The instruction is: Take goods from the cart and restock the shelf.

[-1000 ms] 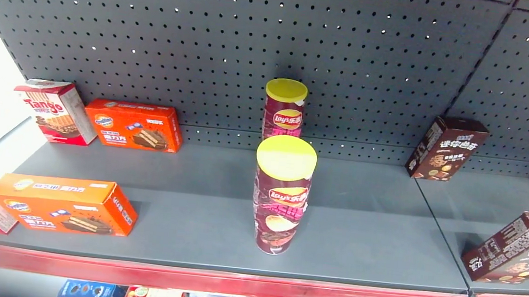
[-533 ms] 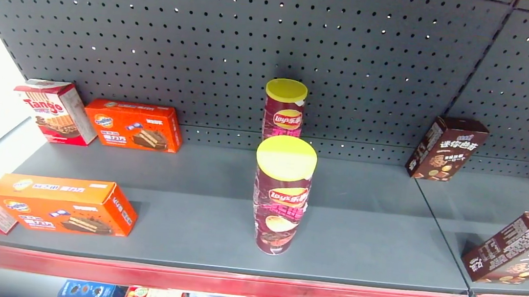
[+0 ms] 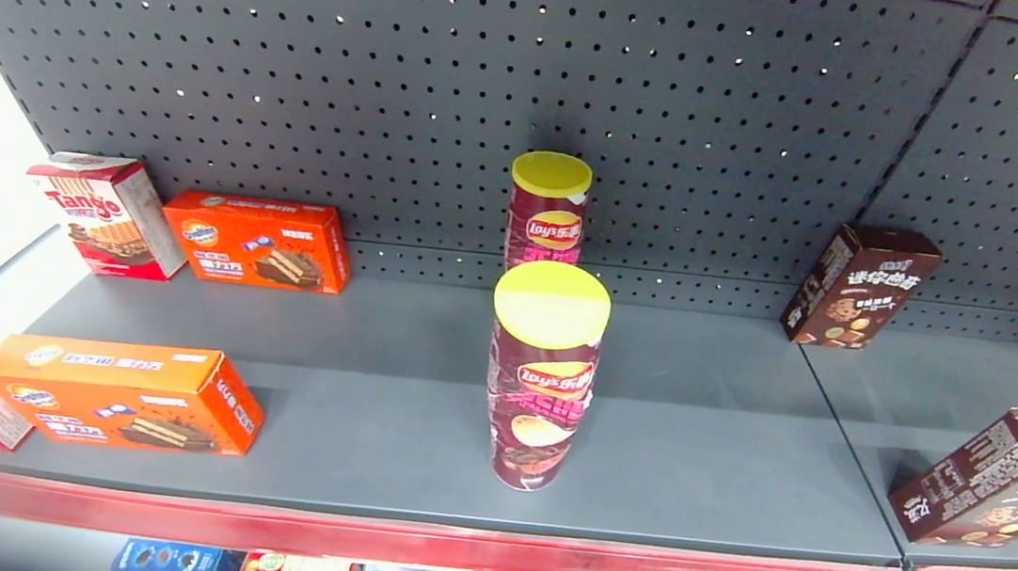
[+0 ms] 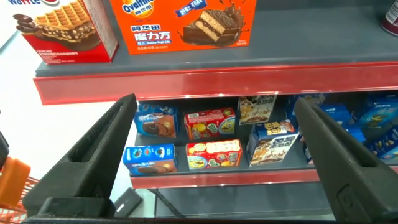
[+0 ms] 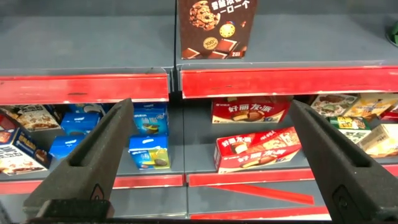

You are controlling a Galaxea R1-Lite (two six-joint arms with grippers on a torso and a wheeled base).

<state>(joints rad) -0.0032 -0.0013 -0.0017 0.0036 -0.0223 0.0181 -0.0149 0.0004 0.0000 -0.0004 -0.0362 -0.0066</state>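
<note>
Gaping wide and empty, left pincer [image 4: 214,102] and right pincer [image 5: 211,104] face an unchanged shelf [image 3: 362,421].

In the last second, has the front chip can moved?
No. The front chip can keeps its place before the rear can, above the red shelf edge.

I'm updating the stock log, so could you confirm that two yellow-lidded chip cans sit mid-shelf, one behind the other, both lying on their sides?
Not quite: the cans are standing upright, not lying on their sides. The head view shows the front chip can and the rear chip can each on its base with the yellow lid on top, one behind the other, in the middle of the shelf.
</note>
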